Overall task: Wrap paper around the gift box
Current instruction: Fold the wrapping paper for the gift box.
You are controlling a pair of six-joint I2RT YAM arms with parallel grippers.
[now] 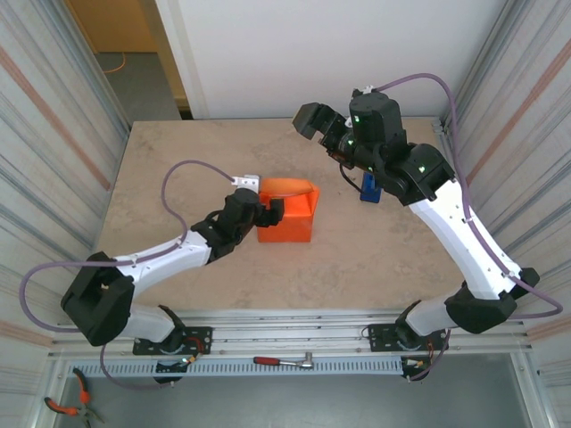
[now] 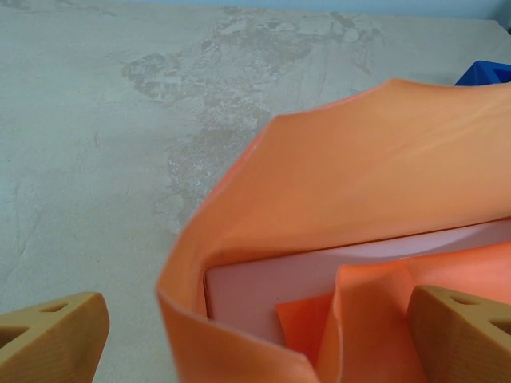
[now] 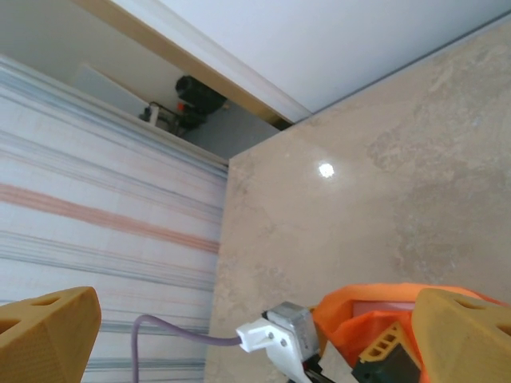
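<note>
Left wrist: gift box (image 2: 319, 275) edge inside folded paper (image 2: 383, 175).

The top camera sits high up behind the arms and looks down at the whole table (image 1: 178, 152), with the paper (image 1: 290, 221) far below, near the middle. The left wrist camera is very close to the paper, low at its left side, looking across it to the table beyond. The right wrist camera hangs higher, off past the paper's far right side, looking back over it toward the striped wall (image 3: 104, 207) on its left. All three see the paper and the table around it.
</note>
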